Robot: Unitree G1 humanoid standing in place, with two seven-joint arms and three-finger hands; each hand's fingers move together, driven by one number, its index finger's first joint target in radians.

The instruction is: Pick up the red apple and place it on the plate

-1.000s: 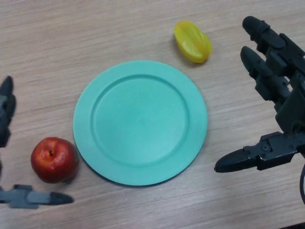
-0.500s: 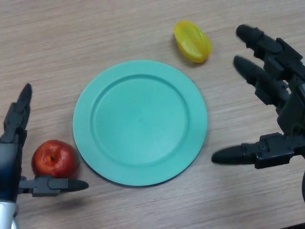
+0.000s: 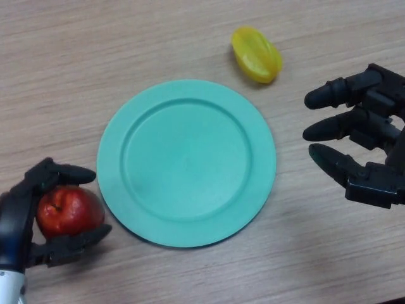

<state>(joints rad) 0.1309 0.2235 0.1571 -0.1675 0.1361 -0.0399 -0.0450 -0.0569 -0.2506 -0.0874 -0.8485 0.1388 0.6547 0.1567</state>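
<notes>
The red apple sits on the table just left of the teal plate. My left hand comes in from the lower left, and its fingers and thumb curl round the apple from above and below. The plate lies flat in the middle of the table with nothing on it. My right hand hovers at the right edge, fingers relaxed and pointing left, holding nothing, apart from the plate.
A yellow star-shaped fruit lies on the wooden table beyond the plate's upper right rim. Bare table shows above and below the plate.
My left hand moved in and curled its fingers round the apple. My right hand turned and drew its fingers together, shifting slightly right.
</notes>
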